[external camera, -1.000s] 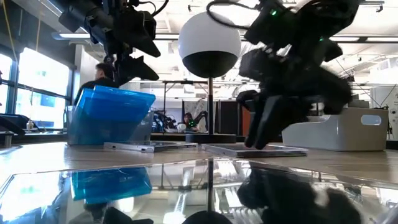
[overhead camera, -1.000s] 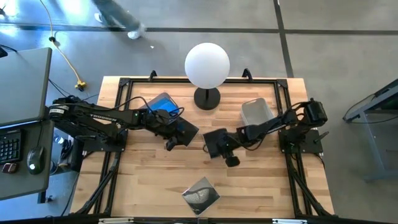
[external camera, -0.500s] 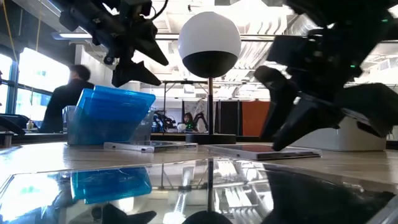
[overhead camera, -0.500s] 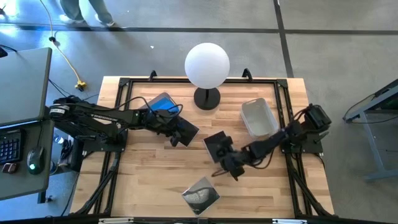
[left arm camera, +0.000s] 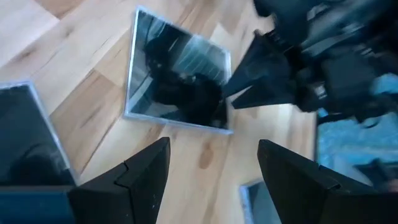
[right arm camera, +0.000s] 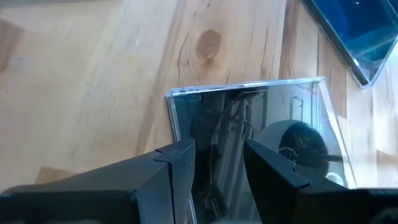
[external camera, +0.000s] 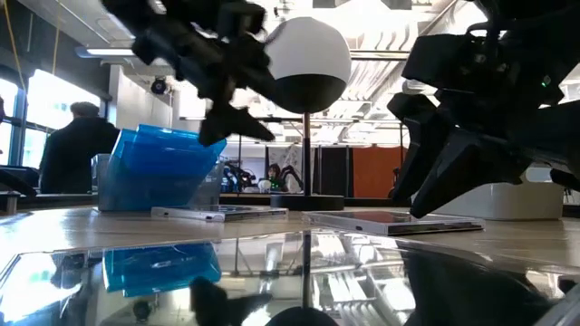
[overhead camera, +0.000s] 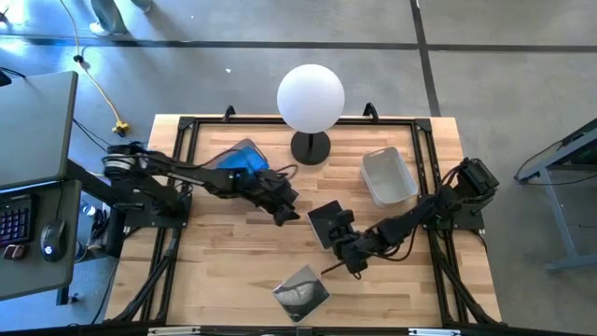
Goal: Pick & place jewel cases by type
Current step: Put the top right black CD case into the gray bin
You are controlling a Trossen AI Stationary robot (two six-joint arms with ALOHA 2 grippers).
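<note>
Open right pincer (external camera: pixel 433 186) over dark jewel case (external camera: pixel 390 220)

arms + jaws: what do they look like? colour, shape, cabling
Both arms are dark, slim and jointed, with black cables looping along them. The left gripper and right gripper each end in two matte black, flat-faced wedge jaws. No markings are legible.

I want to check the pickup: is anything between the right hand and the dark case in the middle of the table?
Nothing visible. The right hand is open, right at the near edge of the dark case. The left hand hovers to that case's left, clear of the path.
</note>
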